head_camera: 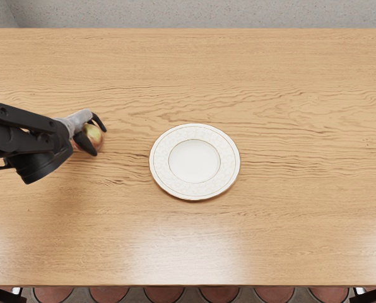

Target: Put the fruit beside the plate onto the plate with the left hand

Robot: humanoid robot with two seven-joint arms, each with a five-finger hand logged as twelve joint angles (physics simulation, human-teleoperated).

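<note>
A white plate (195,183) with a patterned rim lies near the middle of the wooden table, with nothing on it. To its left, well apart from it, a small yellow-red fruit (94,134) sits at table level. My left hand (87,132) comes in from the left edge on a black arm, and its dark fingers (84,143) curl around the fruit from above and the near side. Part of the fruit is hidden behind the fingers. The right arm does not show.
The wooden table (289,95) stretches wide around the plate. Its front edge (188,285) runs along the bottom, with the floor below. A grey wall lies behind the far edge.
</note>
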